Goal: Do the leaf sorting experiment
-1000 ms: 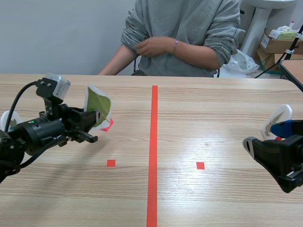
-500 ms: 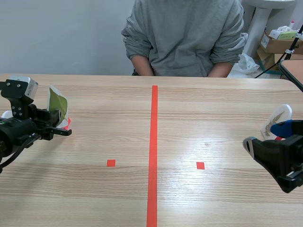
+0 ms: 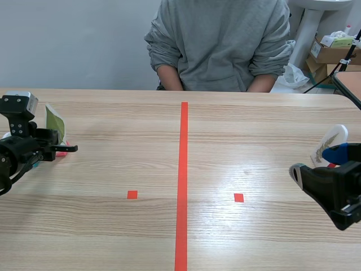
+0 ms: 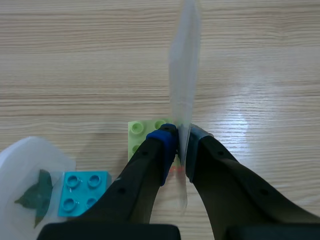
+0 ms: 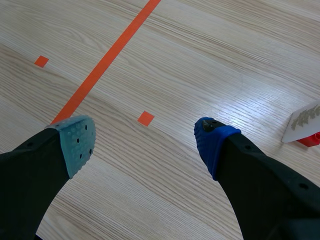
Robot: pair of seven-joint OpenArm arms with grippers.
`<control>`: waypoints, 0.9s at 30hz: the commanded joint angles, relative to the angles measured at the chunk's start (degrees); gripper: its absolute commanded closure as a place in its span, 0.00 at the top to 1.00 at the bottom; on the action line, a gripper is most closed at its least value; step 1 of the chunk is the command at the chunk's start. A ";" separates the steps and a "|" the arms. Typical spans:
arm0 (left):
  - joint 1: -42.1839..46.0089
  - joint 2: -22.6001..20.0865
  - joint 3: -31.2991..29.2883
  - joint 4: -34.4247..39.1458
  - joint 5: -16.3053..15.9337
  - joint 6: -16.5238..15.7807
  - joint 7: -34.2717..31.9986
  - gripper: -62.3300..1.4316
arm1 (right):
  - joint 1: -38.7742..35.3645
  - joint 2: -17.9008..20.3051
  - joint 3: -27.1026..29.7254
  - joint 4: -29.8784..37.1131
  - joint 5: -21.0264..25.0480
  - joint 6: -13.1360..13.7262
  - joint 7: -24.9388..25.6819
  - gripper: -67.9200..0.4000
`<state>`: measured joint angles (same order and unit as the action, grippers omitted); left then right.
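Note:
My left gripper [image 4: 181,142] is shut on a clear laminated card with a green leaf [image 3: 54,121]. In the left wrist view the card [image 4: 184,75] stands upright and edge-on between the pads. It hangs just over a light green brick [image 4: 141,134] on the table. Beside that brick lies a light blue brick [image 4: 82,192] holding another leaf card [image 4: 30,185]. My left gripper [image 3: 58,145] is at the table's far left. My right gripper [image 5: 145,142] stands open over bare wood at the right, nothing between its fingers. A leaf card [image 3: 329,144] stands in a red brick [image 5: 311,140] beyond it.
A person in a grey sweater [image 3: 220,45] sits across the table, hands out of sight behind its edge. An orange-red tape line [image 3: 183,180] runs down the middle, with small tape squares on either side. Boxes stand off the table at the back right.
My left arm has carried the leaf card leftward and lower, to the far left over the green brick. The person's hands dropped behind the table. The right arm kept still.

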<state>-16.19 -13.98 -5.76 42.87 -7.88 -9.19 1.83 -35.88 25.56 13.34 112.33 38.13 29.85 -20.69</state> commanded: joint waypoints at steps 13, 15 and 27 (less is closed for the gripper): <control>-2.82 -0.50 -0.04 -3.34 3.10 2.64 -2.21 0.09 | 0.66 0.61 0.15 0.52 0.44 0.00 0.46 0.61; -2.73 -0.52 -0.04 -3.34 3.08 2.64 -2.23 0.09 | 0.66 0.61 0.15 0.52 0.44 0.00 0.46 0.61; -2.73 -0.50 -0.04 -3.32 3.02 2.58 -2.40 0.21 | 0.66 0.61 0.15 0.52 0.44 0.00 0.46 0.61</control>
<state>-18.26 -13.96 -5.76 38.83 -4.51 -6.44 -0.03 -35.88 25.56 13.34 112.33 38.13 29.85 -20.69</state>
